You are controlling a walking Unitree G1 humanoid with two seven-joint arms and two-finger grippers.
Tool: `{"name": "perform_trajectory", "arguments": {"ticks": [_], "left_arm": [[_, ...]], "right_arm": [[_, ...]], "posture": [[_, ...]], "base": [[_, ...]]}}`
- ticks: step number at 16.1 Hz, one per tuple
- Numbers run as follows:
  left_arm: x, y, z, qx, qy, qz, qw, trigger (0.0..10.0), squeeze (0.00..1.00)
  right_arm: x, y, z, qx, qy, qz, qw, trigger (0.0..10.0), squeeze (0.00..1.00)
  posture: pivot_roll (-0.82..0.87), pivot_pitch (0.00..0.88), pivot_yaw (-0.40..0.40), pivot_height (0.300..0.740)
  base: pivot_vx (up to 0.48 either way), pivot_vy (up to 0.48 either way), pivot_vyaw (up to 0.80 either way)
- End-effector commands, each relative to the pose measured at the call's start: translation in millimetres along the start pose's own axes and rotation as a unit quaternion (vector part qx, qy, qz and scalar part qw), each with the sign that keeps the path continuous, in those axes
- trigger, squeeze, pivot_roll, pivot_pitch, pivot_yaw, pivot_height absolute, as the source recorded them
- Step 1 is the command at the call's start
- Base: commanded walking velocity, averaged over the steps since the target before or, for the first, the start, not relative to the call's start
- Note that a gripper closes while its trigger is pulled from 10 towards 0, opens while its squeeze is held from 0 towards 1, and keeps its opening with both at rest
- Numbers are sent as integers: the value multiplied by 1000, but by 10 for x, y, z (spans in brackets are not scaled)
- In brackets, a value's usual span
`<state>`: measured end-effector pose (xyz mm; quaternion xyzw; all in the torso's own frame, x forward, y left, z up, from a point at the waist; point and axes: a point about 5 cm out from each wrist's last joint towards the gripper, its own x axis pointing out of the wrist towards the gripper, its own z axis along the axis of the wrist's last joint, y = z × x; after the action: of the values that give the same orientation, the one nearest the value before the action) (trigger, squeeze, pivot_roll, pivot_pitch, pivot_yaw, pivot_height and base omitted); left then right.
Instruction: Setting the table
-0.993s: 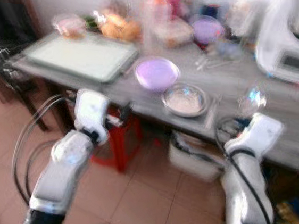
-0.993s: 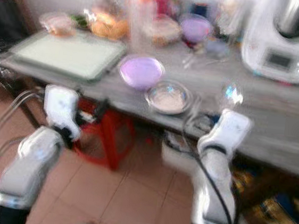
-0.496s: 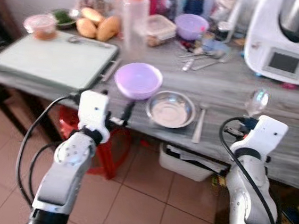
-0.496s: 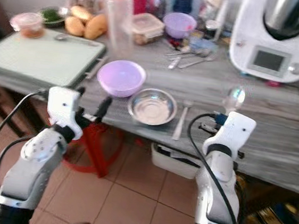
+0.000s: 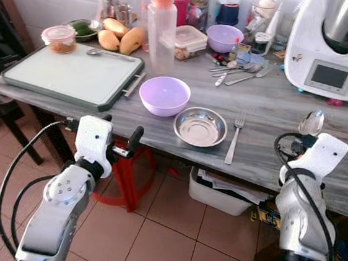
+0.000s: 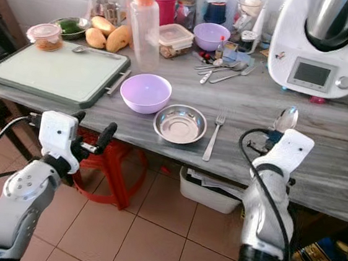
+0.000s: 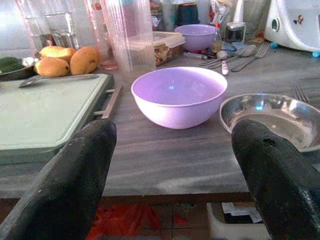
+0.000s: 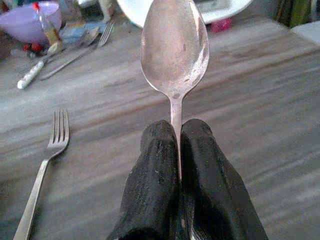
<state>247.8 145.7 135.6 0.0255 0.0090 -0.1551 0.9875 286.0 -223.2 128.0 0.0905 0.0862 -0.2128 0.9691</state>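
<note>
On the grey wooden table a purple bowl (image 5: 164,95) stands next to a steel bowl (image 5: 200,126), with a fork (image 5: 234,137) lying just right of the steel bowl. My right gripper (image 8: 178,131) is shut on the handle of a metal spoon (image 5: 311,122), which points upright over the table's front right part, to the right of the fork. My left gripper (image 7: 175,145) hangs open in front of the table's edge, facing the purple bowl, nothing between its fingers.
A green cutting board (image 5: 74,73) lies at the left, with a tall bottle (image 5: 160,29), mangoes, a second purple bowl (image 5: 225,38) and loose cutlery (image 5: 236,71) behind. A white kitchen machine (image 5: 338,45) stands back right. A red stool (image 5: 129,175) and a bin (image 5: 223,195) sit under the table.
The camera has moved and the blur has cleared, so the whole scene shifted. Both arms hold much the same pose; the spoon stays in the right gripper.
</note>
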Motion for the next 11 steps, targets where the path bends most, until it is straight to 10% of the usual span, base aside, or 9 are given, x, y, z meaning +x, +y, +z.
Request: {"name": "perform_trajectory", "arguments": {"ticks": [1, 11], "left_arm": [[-38, 16, 26, 1, 4, -5, 1000, 10000, 0], [-127, -62, -9, -15, 37, -57, 998, 10000, 0]], "right_arm": [[47, 4, 6, -8, 14, 2, 1000, 10000, 0], [234, 305, -63, 21, 92, 43, 995, 10000, 0]], "posture": [[16, 0, 46, 740], [36, 25, 52, 740]], "base": [[0, 0, 0], [0, 0, 0]]}}
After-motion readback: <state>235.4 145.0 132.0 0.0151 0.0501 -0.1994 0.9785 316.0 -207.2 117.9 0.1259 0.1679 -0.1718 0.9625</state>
